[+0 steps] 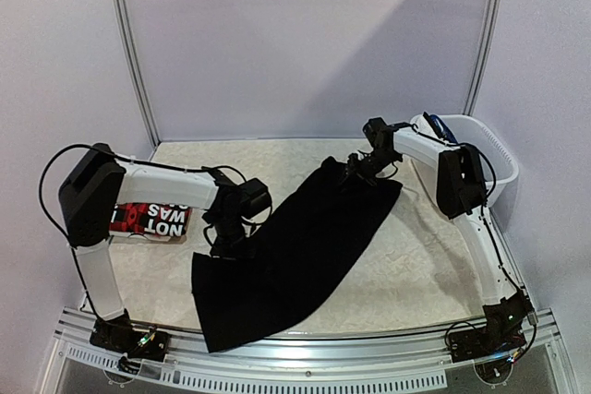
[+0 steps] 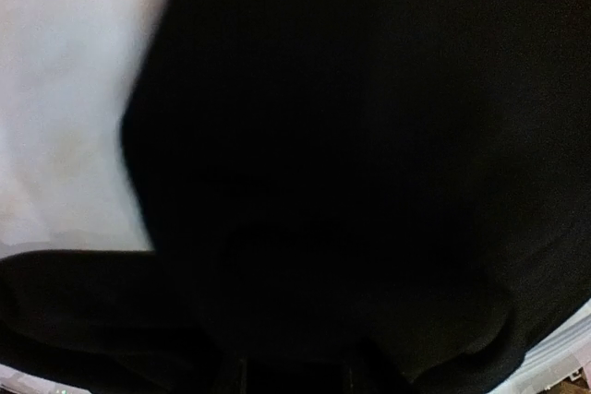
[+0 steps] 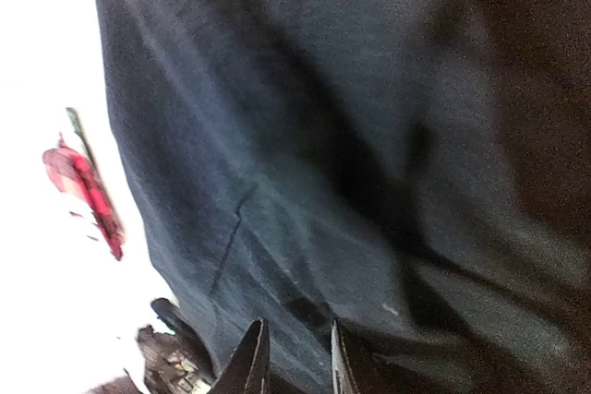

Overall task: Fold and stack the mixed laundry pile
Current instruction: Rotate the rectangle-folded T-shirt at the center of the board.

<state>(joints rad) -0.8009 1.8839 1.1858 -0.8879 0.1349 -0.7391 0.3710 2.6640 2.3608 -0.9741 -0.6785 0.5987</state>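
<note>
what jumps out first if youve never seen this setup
A big black garment sprawls diagonally across the middle of the table, its far corner about to be pinched by the right gripper, the left gripper at its left edge. A folded red-black piece with white lettering lies at the left under the left arm; a white basket sits at the far right.

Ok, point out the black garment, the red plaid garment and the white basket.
black garment (image 1: 295, 256), top view, middle of the spread cloth.
red plaid garment (image 1: 155, 221), top view, its lettered patch.
white basket (image 1: 496, 145), top view, right rim.
</note>
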